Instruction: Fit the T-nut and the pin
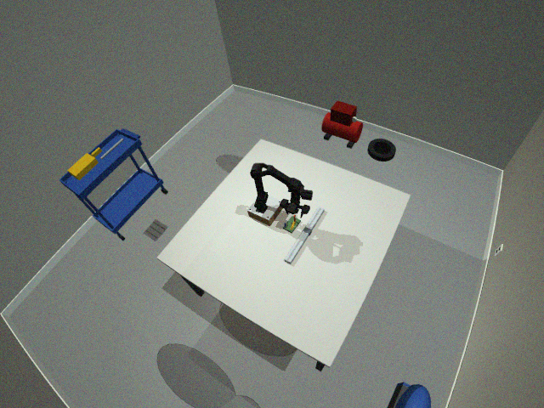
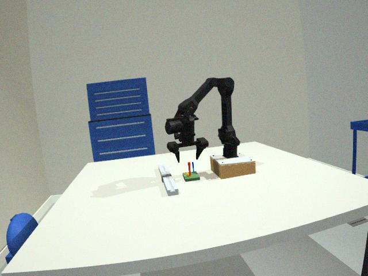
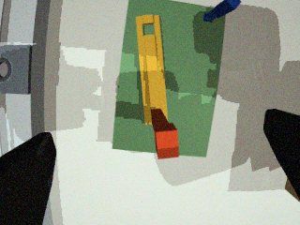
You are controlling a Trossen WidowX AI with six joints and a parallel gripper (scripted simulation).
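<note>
End effector (image 1: 295, 213) (image 2: 187, 161) (image 3: 163, 131): released, fingers wide apart, grasping nothing; it hangs above the tray, pointing down. Nut (image 1: 292, 225) (image 3: 152, 70): brass, lies on the green tray (image 1: 288, 229) (image 2: 191, 179) (image 3: 192, 136); its orange handle (image 2: 189, 169) (image 3: 167, 142) stands up from one end. Pin (image 2: 193, 167) (image 3: 222, 10): blue, stands upright at the tray's edge region. Rail (image 1: 295, 250) (image 2: 170, 186) (image 3: 41, 70): lies on the table (image 1: 263, 280) (image 2: 207, 214) near the tray, apart from it. Bracket (image 1: 307, 229) (image 2: 167, 175) (image 3: 20, 80): dark, sits across the rail; its hole shows in the wrist view.
</note>
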